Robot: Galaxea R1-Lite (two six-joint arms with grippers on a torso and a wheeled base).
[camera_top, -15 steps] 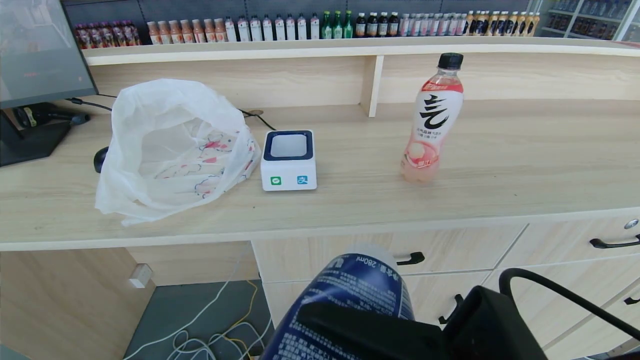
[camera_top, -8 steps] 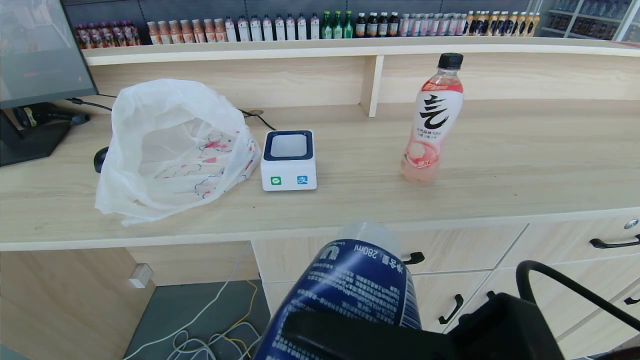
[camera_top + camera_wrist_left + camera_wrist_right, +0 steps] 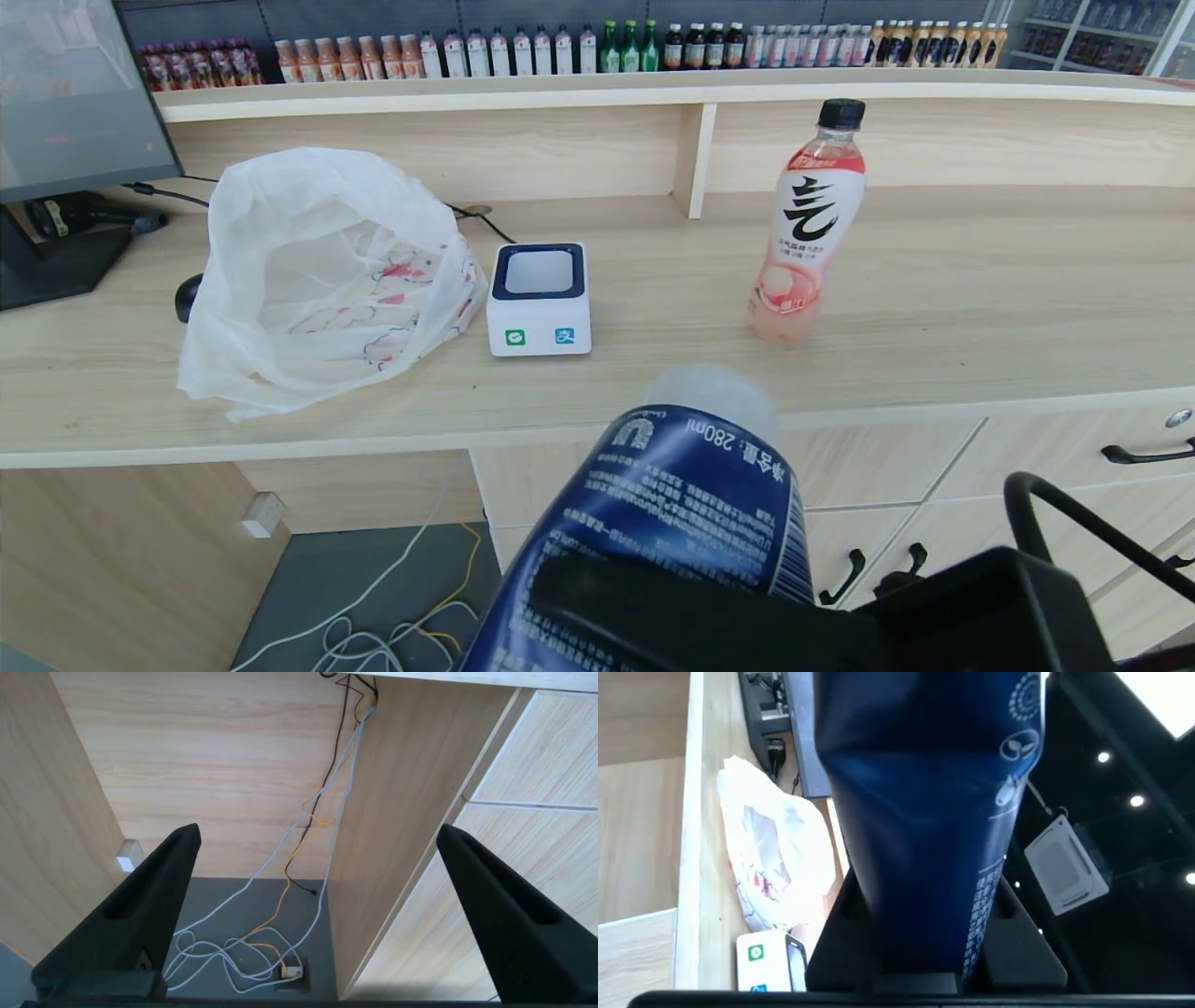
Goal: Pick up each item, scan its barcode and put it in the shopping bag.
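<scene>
Rising from a second ago, the blue bottle now overlaps the surface's front edge. The right end effector pinches its lower body, cap toward 12 o'clock. The left end effector hangs spread and empty. The scanner lies at 11 o'clock, the shopping bag at 10 and the pink bottle at 1.

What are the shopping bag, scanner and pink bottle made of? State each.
Shopping bag: thin translucent white plastic film, crumpled and sagging.
Scanner: smooth white hard plastic, seemingly, with a glassy top window.
Pink bottle: clear plastic, likely; liquid shows through.
</scene>
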